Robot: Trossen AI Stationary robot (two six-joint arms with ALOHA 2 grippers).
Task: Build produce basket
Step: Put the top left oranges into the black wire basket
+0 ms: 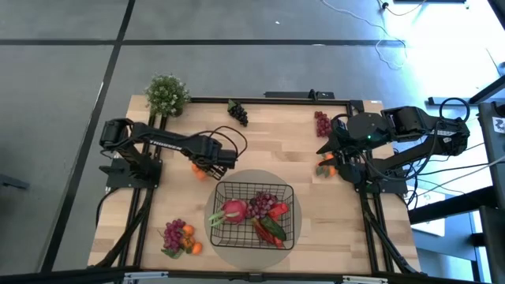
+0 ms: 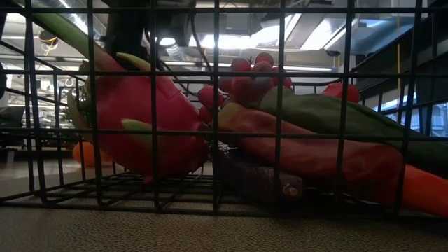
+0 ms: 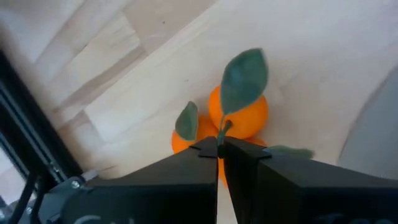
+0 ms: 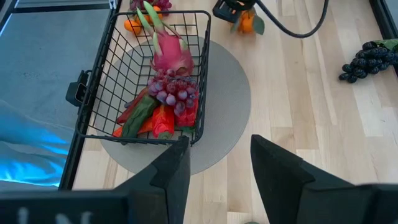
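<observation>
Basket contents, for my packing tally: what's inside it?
Inside the basket: a pink dragon fruit, red grapes, red and green peppers. A dark purple eggplant shows beneath that pile.

no readable text, labels, brands, numbers or signs in any view, except the brand name TROSSEN on the left arm in the high view

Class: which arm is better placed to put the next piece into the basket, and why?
Left. The left gripper is shut on the stem of the oranges, just behind the basket. The right gripper stands open and empty at the table's right edge.
</observation>
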